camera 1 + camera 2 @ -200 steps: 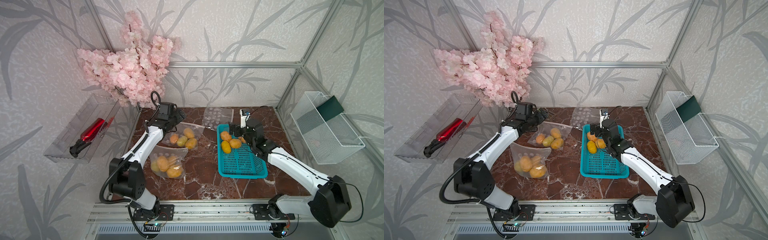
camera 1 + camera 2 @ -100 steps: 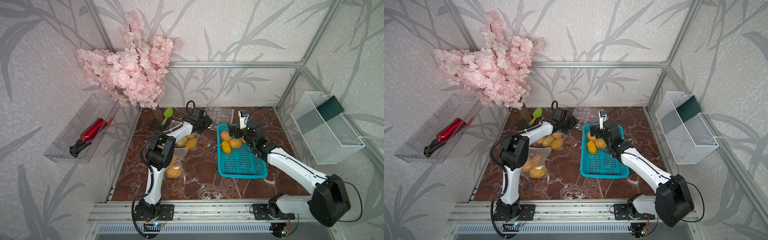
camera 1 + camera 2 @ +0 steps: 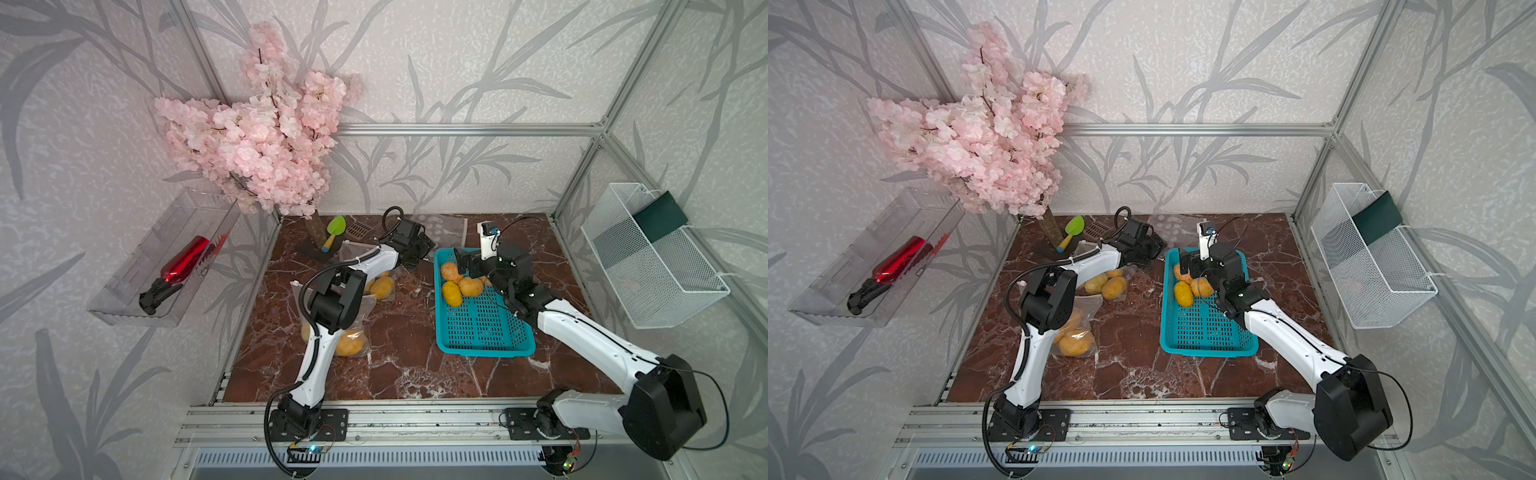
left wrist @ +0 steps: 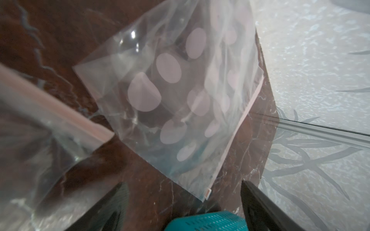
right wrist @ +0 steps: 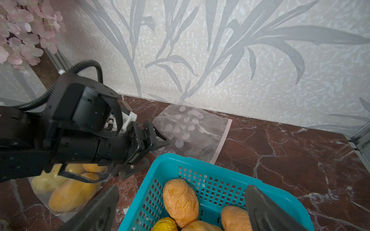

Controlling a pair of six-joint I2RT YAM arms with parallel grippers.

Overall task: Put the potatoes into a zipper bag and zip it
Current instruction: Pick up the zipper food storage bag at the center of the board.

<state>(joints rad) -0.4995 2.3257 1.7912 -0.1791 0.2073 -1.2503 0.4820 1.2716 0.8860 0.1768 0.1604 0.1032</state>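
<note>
Marble tabletop (image 3: 407, 345): left gripper (image 4: 181, 184), wide and empty, faces 1 flat dotted bag (image 4: 176, 96) just ahead; thin film could slide away. Right gripper (image 5: 181, 188) gapes over the potatoes (image 5: 180, 202).

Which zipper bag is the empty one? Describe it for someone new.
Start at the marble tabletop and go to its back edge, against the wallpapered wall. Just beyond the teal basket's far end lies a clear zipper bag printed with white dots. Unlike the two potato-filled bags nearer the front, it lies flat and empty.
</note>
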